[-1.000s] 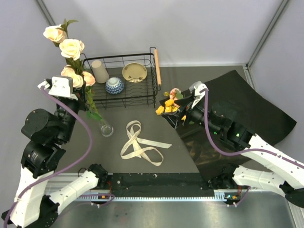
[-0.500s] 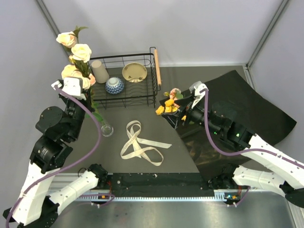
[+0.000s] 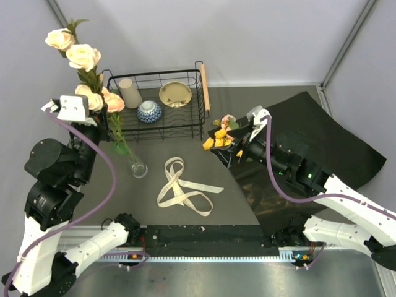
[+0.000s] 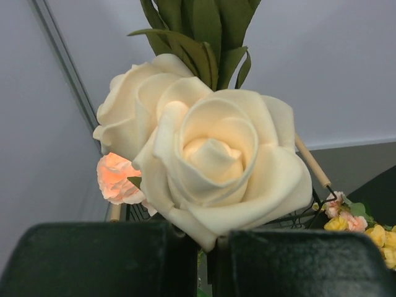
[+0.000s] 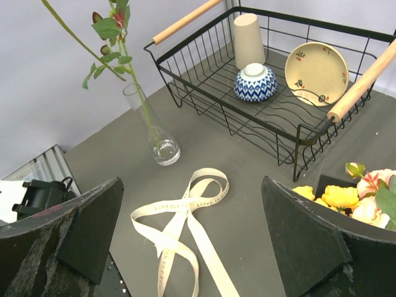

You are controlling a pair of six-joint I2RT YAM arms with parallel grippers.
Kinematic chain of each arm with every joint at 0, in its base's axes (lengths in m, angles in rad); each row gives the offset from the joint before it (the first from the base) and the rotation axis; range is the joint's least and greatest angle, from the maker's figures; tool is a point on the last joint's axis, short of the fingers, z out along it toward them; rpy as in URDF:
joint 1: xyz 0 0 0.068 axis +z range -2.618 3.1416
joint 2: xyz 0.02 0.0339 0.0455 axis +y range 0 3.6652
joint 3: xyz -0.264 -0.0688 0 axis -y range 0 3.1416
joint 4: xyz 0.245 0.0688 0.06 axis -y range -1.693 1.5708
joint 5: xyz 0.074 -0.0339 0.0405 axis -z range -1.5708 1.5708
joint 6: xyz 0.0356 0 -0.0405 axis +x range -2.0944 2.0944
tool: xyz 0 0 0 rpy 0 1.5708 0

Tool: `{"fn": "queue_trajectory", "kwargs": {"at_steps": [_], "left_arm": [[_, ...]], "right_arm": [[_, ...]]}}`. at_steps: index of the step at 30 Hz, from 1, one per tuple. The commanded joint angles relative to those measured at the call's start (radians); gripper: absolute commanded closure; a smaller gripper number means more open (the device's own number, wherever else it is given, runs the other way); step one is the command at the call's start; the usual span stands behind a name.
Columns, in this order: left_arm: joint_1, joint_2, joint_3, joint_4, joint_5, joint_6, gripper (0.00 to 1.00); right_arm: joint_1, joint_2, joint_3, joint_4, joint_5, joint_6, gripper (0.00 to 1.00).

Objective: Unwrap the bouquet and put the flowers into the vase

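Left pincer (image 4: 207,250) is clenched on the rose stems (image 3: 117,135). The blooms (image 3: 83,57) lean off toward 11 o'clock, and the stem foot sits inside the vase (image 3: 138,168) at 5 o'clock. Right pincer (image 5: 192,232) hangs released over the yellow roses (image 3: 218,138) on the paper (image 3: 322,136), well apart from the vase; the left arm is nearer.

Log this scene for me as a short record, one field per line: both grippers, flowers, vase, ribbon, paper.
Vase: upright, by basket
Roses: raised, stem end in vase
Left gripper: shut on roses' stems
Right gripper: open, empty
Other flowers: lying by right gripper
Ribbon: untied, lying loose
Paper: spread out at right
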Motion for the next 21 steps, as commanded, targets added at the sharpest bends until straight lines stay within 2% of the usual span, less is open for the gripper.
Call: {"fn": "queue_trajectory", "kwargs": {"at_steps": [1, 10, 21], "left_arm": [[-0.001, 0.021, 0.048, -0.019, 0.011, -0.036, 1.0], [0.001, 0.032, 0.0, 0.02, -0.017, -0.036, 1.0], [0.001, -0.006, -0.153, 0.14, -0.08, -0.012, 1.0]], "right_arm": [[0.01, -0.006, -0.004, 0.03, 0.001, 0.008, 0.06], [0.01, -0.01, -0.005, 0.025, -0.016, 0.005, 0.06], [0.009, -0.018, -0.016, 0.022, -0.014, 0.006, 0.06]]}}
